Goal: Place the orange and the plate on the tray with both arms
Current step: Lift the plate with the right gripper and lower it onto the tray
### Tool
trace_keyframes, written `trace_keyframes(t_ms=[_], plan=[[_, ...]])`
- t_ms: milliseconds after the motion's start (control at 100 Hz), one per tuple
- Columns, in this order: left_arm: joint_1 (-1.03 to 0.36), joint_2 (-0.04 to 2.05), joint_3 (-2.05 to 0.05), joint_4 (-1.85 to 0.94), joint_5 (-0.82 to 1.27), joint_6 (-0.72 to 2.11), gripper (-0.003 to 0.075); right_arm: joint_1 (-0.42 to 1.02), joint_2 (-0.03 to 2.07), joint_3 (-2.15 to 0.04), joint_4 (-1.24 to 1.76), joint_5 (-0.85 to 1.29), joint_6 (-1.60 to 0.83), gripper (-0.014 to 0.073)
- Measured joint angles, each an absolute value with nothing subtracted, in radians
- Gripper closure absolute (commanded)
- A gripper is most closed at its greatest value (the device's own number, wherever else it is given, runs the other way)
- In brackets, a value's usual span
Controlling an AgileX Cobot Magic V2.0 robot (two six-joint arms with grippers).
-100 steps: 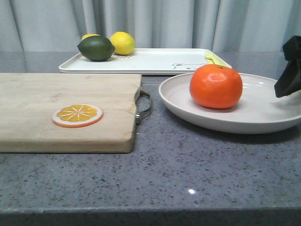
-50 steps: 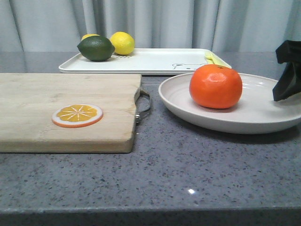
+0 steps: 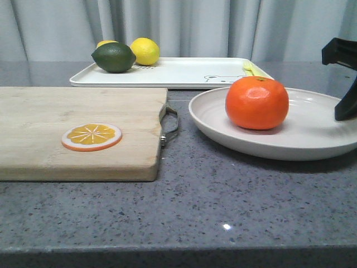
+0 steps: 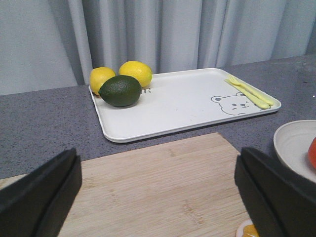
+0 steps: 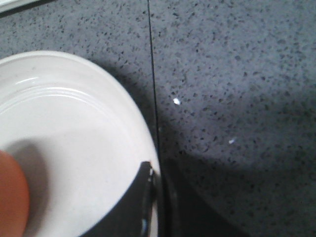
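My right fingers [image 5: 148,197] had slid down onto the plate [image 3: 312,137] rim, apparently pinching it; the orange [image 3: 257,103] sat inside, tray [image 3: 184,72] behind; left fingers [image 4: 44,197] stayed spread

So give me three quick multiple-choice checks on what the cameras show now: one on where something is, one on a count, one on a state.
1. Where is the orange?
A. on the tray
B. on the plate
C. on the cutting board

2. How many whole fruits lie on the tray?
A. one
B. three
C. five

3. How does the left tool stand?
A. open, holding nothing
B. shut on the orange
C. shut on the plate

Answers: 1 B, the orange rests in the plate. 2 B, two lemons and a dark green fruit. 3 A, its fingers are spread wide over the cutting board.
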State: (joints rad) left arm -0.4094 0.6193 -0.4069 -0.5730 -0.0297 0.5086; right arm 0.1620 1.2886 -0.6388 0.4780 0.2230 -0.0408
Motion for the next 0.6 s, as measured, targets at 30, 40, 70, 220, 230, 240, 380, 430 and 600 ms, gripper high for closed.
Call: trace_keyframes(t_ms=[30,40,70,220,230,240,380,430,600], plan=[[-0.409,0.619,-0.407,-0.573,-0.03,0.509,0.0112,0.162,1.289,-0.639,0.487,0.223,-0.041,0.066],[-0.409,0.619,-0.407,-0.573,-0.03,0.509,0.0112,0.162,1.289,-0.639,0.491,0.223,-0.041,0.066],[-0.409,0.619,-0.407,-0.573,-0.03,0.509,0.0112,0.162,1.289,-0.639,0.502,0.222,-0.039,0.066],[-0.409,0.619,-0.407,-0.573,-0.03,0.509,0.0112,0.162,1.293,-0.647,0.556,0.23,-0.039,0.066],[-0.409,0.619,-0.407,-0.573,-0.03,0.509,0.0112,0.162,1.295,-0.65,0.558,0.234,-0.039,0.066],[-0.409,0.619,-0.407,-0.573,-0.03,0.509,0.0112,0.162,1.294,-0.652,0.557,0.236,-0.039,0.066],[-0.409,0.619,-0.407,-0.573,-0.03,0.509,0.0112,0.162,1.297,-0.722,0.564,0.295,-0.043,0.066],[-0.409,0.619,-0.407,-0.573,-0.03,0.509,0.0112,0.162,1.299,-0.761,0.564,0.317,-0.044,0.066],[-0.409,0.619,-0.407,-0.573,-0.03,0.509,0.0112,0.162,1.346,-0.942,0.564,0.376,-0.045,0.066]])
